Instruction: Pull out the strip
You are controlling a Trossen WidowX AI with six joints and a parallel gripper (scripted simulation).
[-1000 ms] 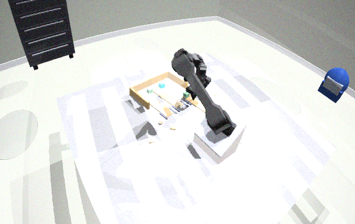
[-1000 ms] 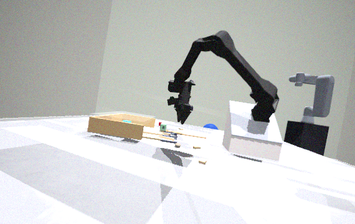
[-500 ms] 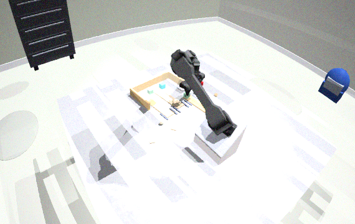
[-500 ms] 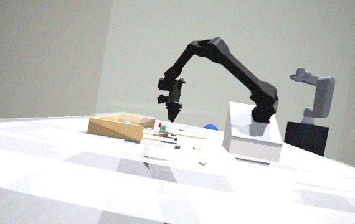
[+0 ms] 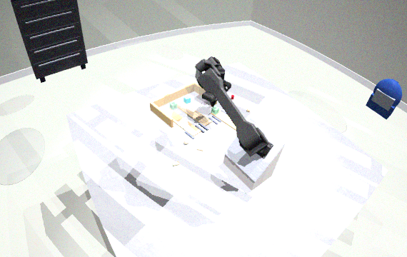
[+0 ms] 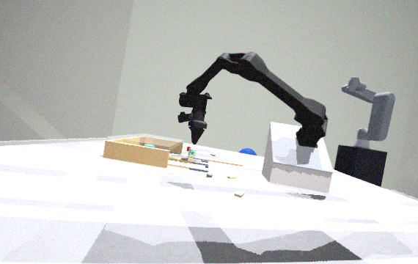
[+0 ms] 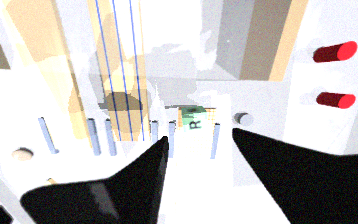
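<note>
Black and parted fairly wide, the hand (image 5: 211, 103) (image 6: 194, 142) (image 7: 199, 136) hovers with nothing gripped; beyond its fingertips, the green R-marked cube (image 5: 215, 110) (image 6: 192, 152) (image 7: 194, 118) sits on a gridded strip (image 7: 211, 114) on the desk (image 5: 296, 200) (image 6: 84, 205); farther back stands a wooden tray wall (image 5: 161, 115) (image 6: 136, 153) (image 7: 286, 42).
</note>
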